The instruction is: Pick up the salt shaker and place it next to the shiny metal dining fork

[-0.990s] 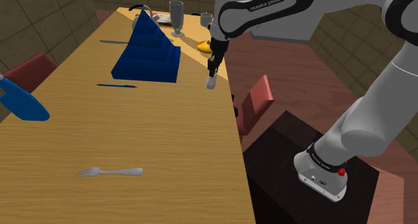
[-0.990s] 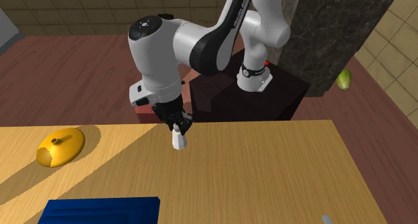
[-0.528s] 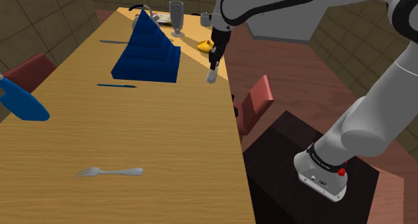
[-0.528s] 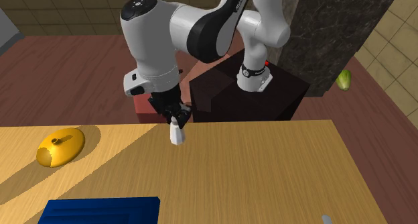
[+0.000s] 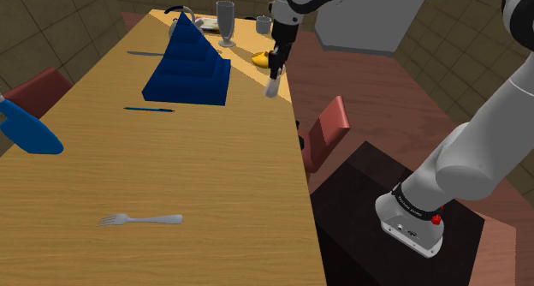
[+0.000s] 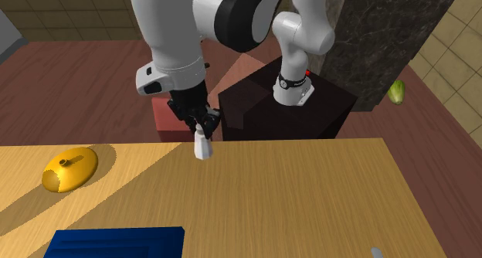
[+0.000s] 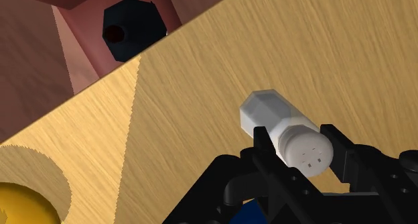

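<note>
Notably, the salt shaker (image 7: 268, 115) is clamped by the gripper (image 7: 300, 150) at its cap only, so slippage is risked before the near fork (image 5: 141, 218) is reached.

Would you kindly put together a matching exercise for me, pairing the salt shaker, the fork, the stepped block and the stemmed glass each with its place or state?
Column one:
1. salt shaker
2. fork
3. stepped block
4. stemmed glass

Column two:
A. blue, standing around the middle of the table
B. lying flat towards the table's near end in the shoulder view
C. clasped between the fingers of the black gripper
D. upright at the table's far end in the shoulder view

Pairs: 1-C, 2-B, 3-A, 4-D
</note>
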You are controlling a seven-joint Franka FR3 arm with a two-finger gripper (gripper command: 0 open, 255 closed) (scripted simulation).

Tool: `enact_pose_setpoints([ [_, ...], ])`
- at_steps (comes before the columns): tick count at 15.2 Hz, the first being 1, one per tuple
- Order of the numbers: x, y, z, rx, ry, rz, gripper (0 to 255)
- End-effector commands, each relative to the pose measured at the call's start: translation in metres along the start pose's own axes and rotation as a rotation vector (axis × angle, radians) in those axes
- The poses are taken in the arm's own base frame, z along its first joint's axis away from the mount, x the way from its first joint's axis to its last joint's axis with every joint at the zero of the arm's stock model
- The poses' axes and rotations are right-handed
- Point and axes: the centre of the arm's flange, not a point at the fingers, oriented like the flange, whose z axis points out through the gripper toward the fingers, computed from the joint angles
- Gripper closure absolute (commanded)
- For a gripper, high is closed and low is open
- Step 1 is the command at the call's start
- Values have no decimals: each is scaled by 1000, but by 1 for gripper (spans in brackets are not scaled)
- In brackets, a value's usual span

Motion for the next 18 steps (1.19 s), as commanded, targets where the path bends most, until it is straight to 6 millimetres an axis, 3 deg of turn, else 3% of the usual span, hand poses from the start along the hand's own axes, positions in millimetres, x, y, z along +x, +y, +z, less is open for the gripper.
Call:
enact_pose_setpoints([
  [1, 0, 0, -11, 0, 0, 0, 255],
  [12, 1, -4, -65, 0, 0, 0, 255],
  [18, 1, -82, -48, 0, 0, 0, 255],
])
